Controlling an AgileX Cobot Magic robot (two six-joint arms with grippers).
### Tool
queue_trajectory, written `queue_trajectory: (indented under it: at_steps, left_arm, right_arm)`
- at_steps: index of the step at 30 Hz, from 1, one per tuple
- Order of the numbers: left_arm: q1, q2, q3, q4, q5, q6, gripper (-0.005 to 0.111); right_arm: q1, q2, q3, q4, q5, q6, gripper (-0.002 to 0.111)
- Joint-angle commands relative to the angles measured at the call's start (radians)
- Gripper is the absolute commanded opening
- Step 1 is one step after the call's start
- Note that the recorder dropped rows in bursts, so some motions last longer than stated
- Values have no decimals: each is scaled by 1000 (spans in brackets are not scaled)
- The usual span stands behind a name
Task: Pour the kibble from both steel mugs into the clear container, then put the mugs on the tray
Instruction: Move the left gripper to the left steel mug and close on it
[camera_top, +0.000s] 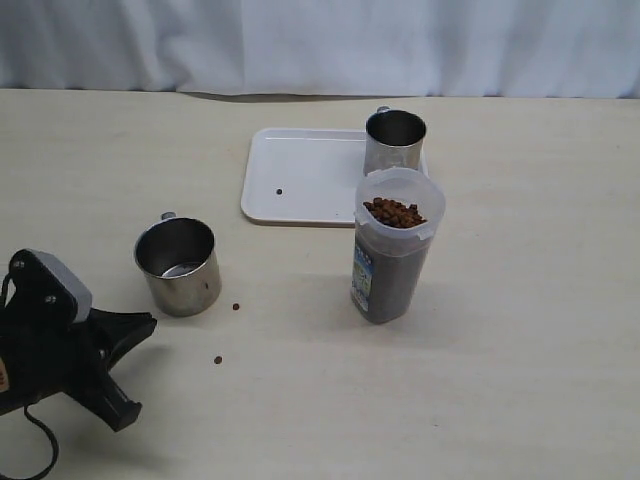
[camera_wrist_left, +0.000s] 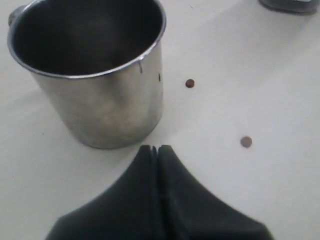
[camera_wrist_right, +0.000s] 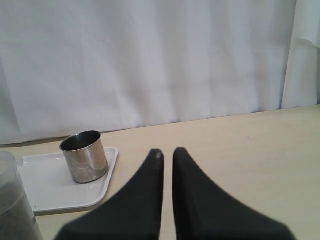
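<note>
One mug (camera_top: 395, 140) on tray (camera_top: 290, 185); other mug (camera_top: 178, 265) empty on table (camera_top: 520, 380), just ahead of left gripper (camera_wrist_left: 156, 148), jaws pressed together, empty; best open wide, grip rim squarely, skirt clear container (camera_top: 395, 250); right gripper (camera_wrist_right: 167, 152) slightly parted, idle.

A pale beige table (camera_top: 520, 380) with a smooth matte top fills nearly the whole exterior view, from 3 o'clock round through 6 to 9 o'clock; its surface is plain, with a few faint smudges. Along its far edge, at 12 o'clock, hangs a white curtain (camera_top: 320, 40) in soft vertical folds. It runs the full width of the view and meets the tabletop with a thin dark shadow line under its hem. The right wrist view shows the same cloth rising well above the table, and there a second panel overlaps the first along a straight vertical edge.
</note>
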Motion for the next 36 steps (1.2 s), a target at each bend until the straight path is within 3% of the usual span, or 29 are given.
queue_trajectory:
  at_steps: [1, 6, 8, 15, 18, 36]
  left_arm:
    - [-2, 3, -18, -72, 84, 27, 0]
    - [-2, 3, -18, -131, 121, 29, 1]
    - [-2, 3, -22, -127, 119, 70, 6]
    - [-2, 3, -29, -89, 42, 90, 51]
    - [-2, 3, -50, -82, 40, 88, 62]
    - [-2, 45, -168, -79, 50, 56, 64]
  right_arm:
    - [3, -4, 5, -1, -2, -8, 5]
    - [3, -4, 5, -1, -2, -8, 5]
    - [3, -4, 5, -1, -2, -8, 5]
    - [3, -4, 5, -1, -2, -8, 5]
    - [3, -4, 5, -1, -2, -8, 5]
    - [3, -4, 5, -1, -2, -8, 5]
